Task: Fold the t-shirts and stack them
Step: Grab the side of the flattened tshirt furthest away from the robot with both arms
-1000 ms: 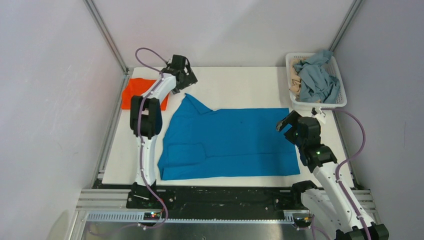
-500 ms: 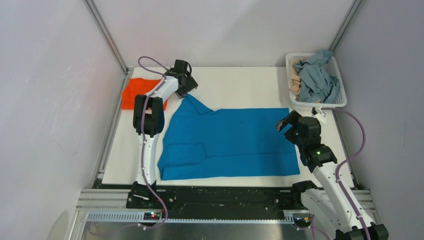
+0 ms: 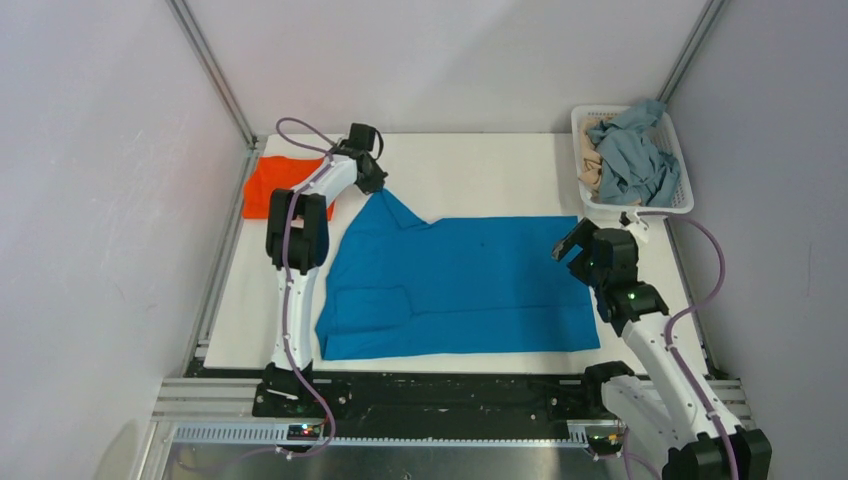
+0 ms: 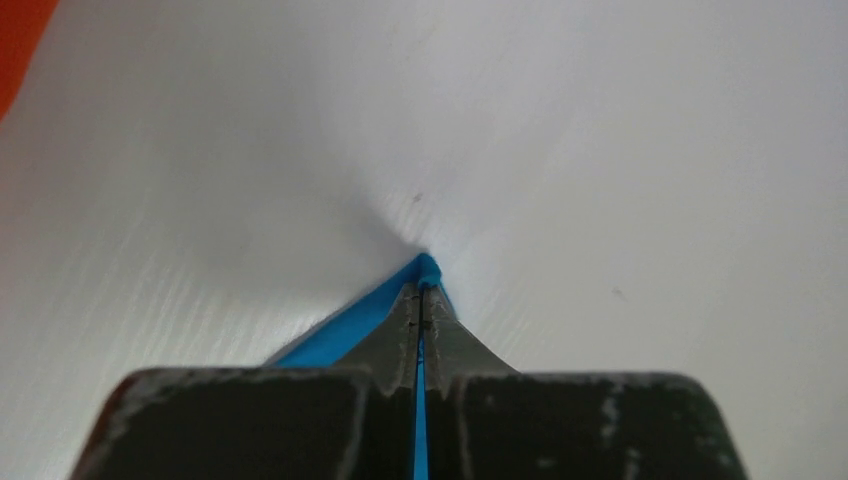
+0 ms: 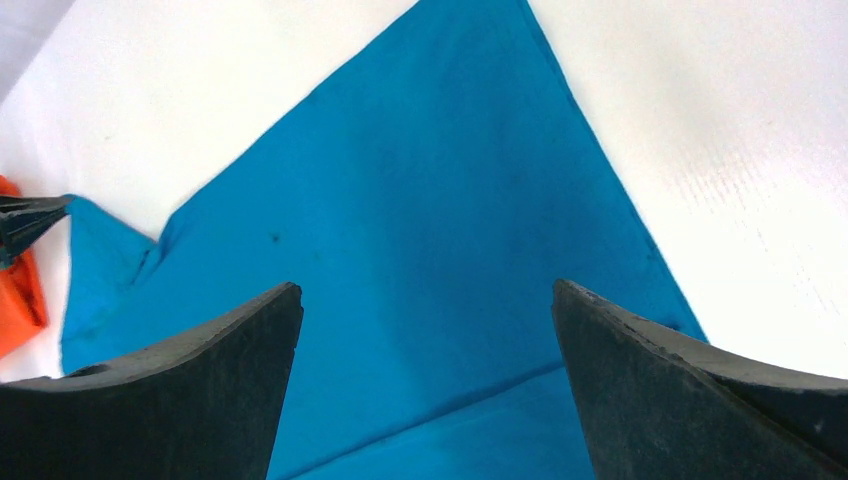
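A blue t-shirt (image 3: 460,285) lies spread flat on the white table, its near long edge folded over. My left gripper (image 3: 375,185) is at the shirt's far left sleeve tip, shut on it; in the left wrist view the blue cloth (image 4: 428,268) pokes out past the pinched fingertips (image 4: 400,325). My right gripper (image 3: 572,247) hovers open over the shirt's right edge, with blue t-shirt (image 5: 420,250) under the wide-apart fingers (image 5: 200,390). A folded orange t-shirt (image 3: 270,185) lies at the far left.
A white basket (image 3: 680,195) at the far right corner holds grey-blue and beige clothes (image 3: 628,155). Metal frame posts and walls close in the table on the left, back and right. Bare white table (image 3: 480,170) lies behind the blue shirt.
My left gripper has come down towards the sleeve tip and closed on it. The right arm has barely moved.
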